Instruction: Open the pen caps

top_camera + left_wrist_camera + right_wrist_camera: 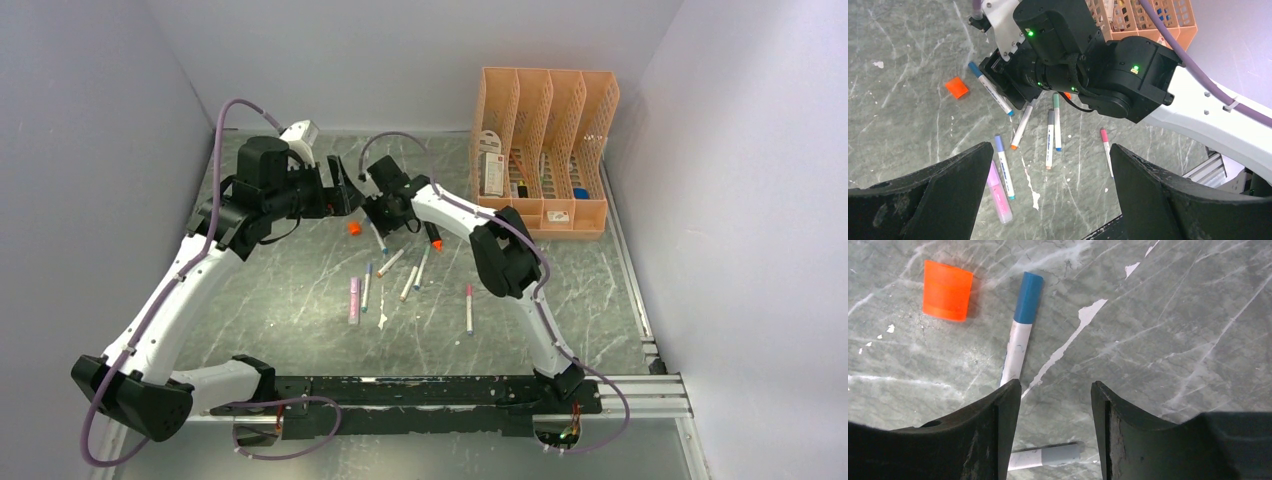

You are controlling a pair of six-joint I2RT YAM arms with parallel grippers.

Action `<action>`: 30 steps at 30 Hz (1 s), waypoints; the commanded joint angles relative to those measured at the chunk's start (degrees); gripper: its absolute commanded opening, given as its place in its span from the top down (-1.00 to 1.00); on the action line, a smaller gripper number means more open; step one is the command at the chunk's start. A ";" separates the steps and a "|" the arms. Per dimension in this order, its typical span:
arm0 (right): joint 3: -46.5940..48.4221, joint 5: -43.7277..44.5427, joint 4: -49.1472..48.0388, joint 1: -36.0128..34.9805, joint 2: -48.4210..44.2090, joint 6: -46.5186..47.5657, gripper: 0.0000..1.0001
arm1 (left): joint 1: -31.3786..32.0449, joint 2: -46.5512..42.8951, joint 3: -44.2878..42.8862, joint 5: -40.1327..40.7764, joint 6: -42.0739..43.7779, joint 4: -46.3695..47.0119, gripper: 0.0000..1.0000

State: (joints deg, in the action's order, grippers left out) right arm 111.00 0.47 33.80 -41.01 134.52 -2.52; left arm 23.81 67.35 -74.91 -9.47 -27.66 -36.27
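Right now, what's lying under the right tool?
Under the right tool, a blue-capped pen runs beneath one finger, and a grey-tipped pen lies crosswise. The fingers cover the rest of both.

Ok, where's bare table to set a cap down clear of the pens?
Free: the table right of the pink-ended pen, in front of the orange organizer; also the strip between the highlighter and the left arm. Crowded: the middle pens and around the orange cap.
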 commanded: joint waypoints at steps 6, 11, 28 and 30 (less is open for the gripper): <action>-3.03 2.06 -4.04 0.14 -3.88 -5.12 -0.08 | -0.26 -0.07 0.55 -1.22 -0.29 1.35 -0.98; -4.34 0.20 -5.68 0.14 -5.76 -7.41 -0.08 | -0.26 -0.03 0.91 -0.88 -0.11 1.38 -0.98; -3.29 -2.59 -5.85 -2.10 -2.95 -9.94 0.01 | -0.26 -0.47 0.91 -0.71 0.06 1.24 -0.98; -3.03 -1.89 -5.54 -2.50 -2.34 -10.05 0.03 | -0.26 -0.42 0.83 -0.63 0.14 1.20 -0.98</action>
State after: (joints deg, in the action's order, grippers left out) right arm 106.69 -2.76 27.75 -42.48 130.26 -11.77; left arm 23.81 67.44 -74.15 -9.47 -27.64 -36.05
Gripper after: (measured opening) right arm 0.494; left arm 0.990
